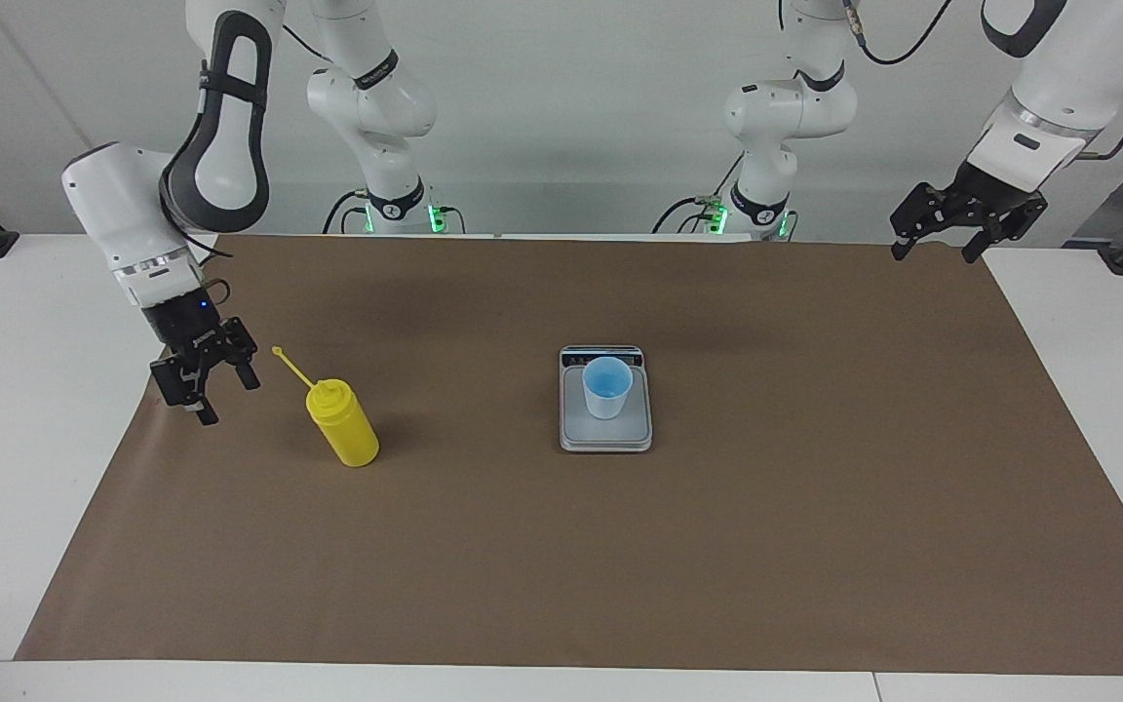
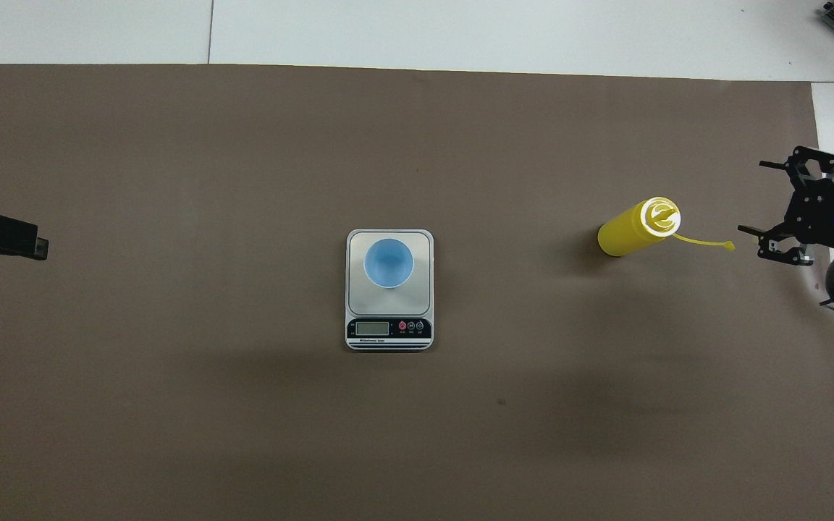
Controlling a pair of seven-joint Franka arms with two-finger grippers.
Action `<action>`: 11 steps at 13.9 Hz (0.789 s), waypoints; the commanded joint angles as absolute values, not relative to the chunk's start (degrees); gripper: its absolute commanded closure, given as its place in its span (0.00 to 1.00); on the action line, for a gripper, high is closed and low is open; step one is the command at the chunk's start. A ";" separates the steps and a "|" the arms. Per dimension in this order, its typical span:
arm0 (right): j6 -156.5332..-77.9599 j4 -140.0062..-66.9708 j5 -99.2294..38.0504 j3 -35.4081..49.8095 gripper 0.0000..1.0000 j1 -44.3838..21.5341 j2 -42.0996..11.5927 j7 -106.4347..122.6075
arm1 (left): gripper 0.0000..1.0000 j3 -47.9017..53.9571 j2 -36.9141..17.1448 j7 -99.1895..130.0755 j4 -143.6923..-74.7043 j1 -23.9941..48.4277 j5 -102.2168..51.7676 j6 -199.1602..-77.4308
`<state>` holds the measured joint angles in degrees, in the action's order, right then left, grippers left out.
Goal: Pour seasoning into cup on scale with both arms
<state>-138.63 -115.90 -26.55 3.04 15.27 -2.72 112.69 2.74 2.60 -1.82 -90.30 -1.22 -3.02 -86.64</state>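
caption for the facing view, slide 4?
Cup on scale; bottle upright; right end effector open beside it, left end effector waiting open.

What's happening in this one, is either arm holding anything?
Neither. The yellow seasoning bottle stands alone on the brown mat, toward the right arm's end. The right tool hangs open beside it, over the mat's edge, touching nothing. The blue cup sits on the scale mid-table. The left arm waits with its open tool raised over the mat's edge at its own end.
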 commanded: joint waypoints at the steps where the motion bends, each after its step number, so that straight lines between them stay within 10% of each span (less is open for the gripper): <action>1: -130.98 -108.48 -13.93 4.04 0.00 13.99 -3.08 95.60 | 0.00 3.08 3.78 -2.02 -91.05 -1.76 -2.20 -85.96; 11: -113.56 -94.66 -4.40 4.22 0.00 2.81 -3.34 35.74 | 0.00 3.08 3.78 -2.02 -91.05 -1.76 -2.20 -85.96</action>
<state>-115.96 -96.78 -5.64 4.01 3.02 -2.56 45.24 2.74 2.60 -1.82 -90.30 -1.22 -3.02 -86.64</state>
